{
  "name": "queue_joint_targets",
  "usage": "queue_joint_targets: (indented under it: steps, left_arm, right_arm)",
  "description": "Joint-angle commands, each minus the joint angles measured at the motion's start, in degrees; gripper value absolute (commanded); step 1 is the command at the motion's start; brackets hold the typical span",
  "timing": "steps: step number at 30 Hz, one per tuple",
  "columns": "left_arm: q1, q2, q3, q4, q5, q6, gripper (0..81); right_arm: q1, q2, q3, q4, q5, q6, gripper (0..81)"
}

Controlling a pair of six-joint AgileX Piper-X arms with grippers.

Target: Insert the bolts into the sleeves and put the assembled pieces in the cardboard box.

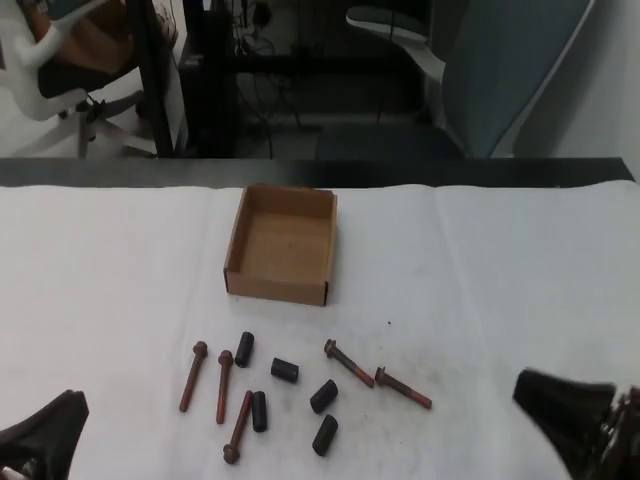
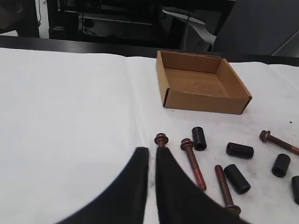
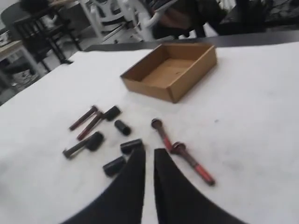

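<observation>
Several copper bolts (image 1: 224,385) and several black sleeves (image 1: 285,370) lie loose on the white bench, all separate. Behind them stands the empty cardboard box (image 1: 277,285). My left gripper (image 2: 152,156) hovers shut and empty at the near left corner (image 1: 50,430), its tips well to the left of all the parts. At the near right (image 1: 565,405) my right gripper (image 3: 149,155) is shut and empty too, well to the right of the two right-hand bolts (image 3: 194,164). The box (image 2: 205,100) (image 3: 149,88) lies beyond the parts.
The white cloth covers the whole bench (image 1: 520,280); its far edge meets a dark strip (image 1: 450,172). Office chairs (image 1: 60,70) and desk legs stand in the room behind. Bare cloth lies to either side of the box.
</observation>
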Motion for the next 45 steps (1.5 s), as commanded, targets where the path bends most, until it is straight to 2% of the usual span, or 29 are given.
queue_joint_targets:
  steps: [1,7,10,14,28,37,41,45]
  left_arm:
    - [-1.5,0.0,-0.6,-0.1,0.6,0.3,14.8]
    - [-7.4,1.2,-0.6,0.5,-4.6,0.3,17.1]
    - [-9.8,3.4,-0.6,0.5,-7.5,0.3,17.1]
    - [-11.4,5.1,-0.6,0.0,-8.4,0.3,17.1]
    - [-11.2,5.2,-0.6,-7.3,-7.6,-0.1,17.1]
    - [-11.2,5.2,-0.6,-7.6,1.1,-9.3,17.1]
    - [-11.3,6.8,-0.6,-4.1,6.5,-8.8,17.1]
    - [-12.7,12.2,-0.6,-4.8,6.9,-8.6,17.1]
  right_arm:
    - [6.8,0.0,-1.0,5.5,3.8,-0.6,15.0]
    - [20.4,0.0,-1.2,8.2,15.1,-0.2,16.2]
    - [24.4,0.1,-1.2,8.2,19.5,0.0,16.2]
    - [27.1,0.1,-1.2,9.2,21.4,-0.2,16.2]
    - [27.7,0.1,-1.2,12.4,22.0,-0.2,16.2]
    - [27.7,0.1,-1.4,10.7,22.0,1.6,16.2]
    - [27.7,0.1,-1.4,10.9,25.0,2.5,16.2]
    - [27.4,0.6,-2.1,11.7,27.9,4.0,16.2]
